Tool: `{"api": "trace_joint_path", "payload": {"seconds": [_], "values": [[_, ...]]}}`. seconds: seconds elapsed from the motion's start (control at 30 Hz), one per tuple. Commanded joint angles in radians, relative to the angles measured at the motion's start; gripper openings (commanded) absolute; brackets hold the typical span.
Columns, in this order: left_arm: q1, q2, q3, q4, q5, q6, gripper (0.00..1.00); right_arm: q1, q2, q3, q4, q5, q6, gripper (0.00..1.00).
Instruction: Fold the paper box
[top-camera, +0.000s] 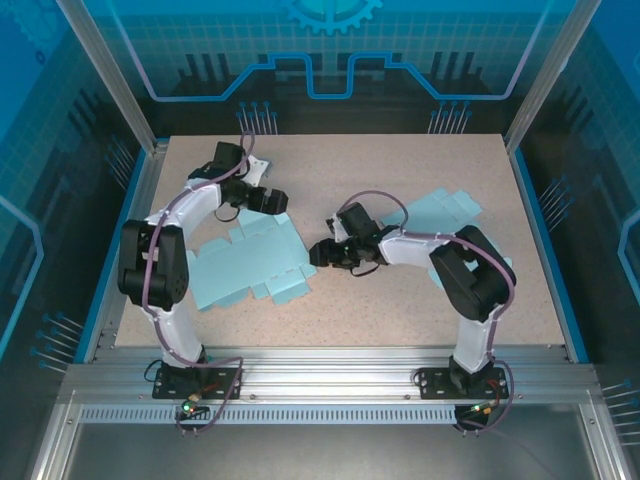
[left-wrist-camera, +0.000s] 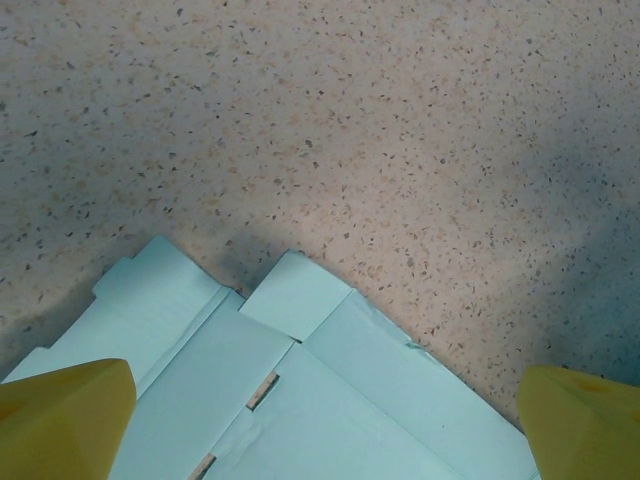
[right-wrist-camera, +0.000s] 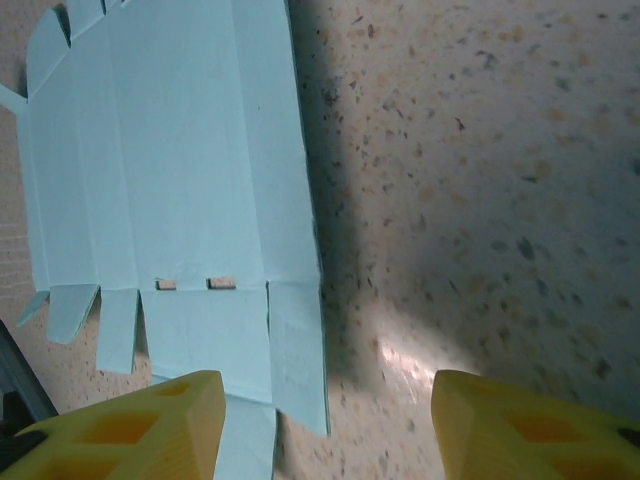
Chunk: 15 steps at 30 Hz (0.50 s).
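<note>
You see the left gripper (left-wrist-camera: 322, 390) wide open and the right gripper (right-wrist-camera: 325, 395) half open, both empty; the flat paper box (top-camera: 250, 265) lies under them, between their fingers (left-wrist-camera: 60, 420).

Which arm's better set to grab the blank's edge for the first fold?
Probably right: the right gripper, open, sits at the blank's side edge, an end flap between its fingers. The left gripper, also open, is over the far flaps.

Pale blue paper box (top-camera: 250, 265) on a speckled beige desk (top-camera: 400, 310)
The desk's specks were dark brown; the fingers (left-wrist-camera: 60, 420) were yellow, the arms (top-camera: 178, 325) white and black.
</note>
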Motion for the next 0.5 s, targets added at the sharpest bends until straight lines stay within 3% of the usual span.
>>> {"api": "trace_joint_path", "payload": {"seconds": [0.0, 0.47], "values": [[0.005, -0.045, -0.019, 0.02, 0.016, -0.003, 0.99, 0.02, 0.042, 0.058, 0.023, -0.052, 0.012, 0.57], [0.004, -0.047, -0.046, 0.054, 0.013, -0.025, 0.99, 0.061, 0.147, 0.113, 0.009, -0.094, 0.017, 0.52]]}}
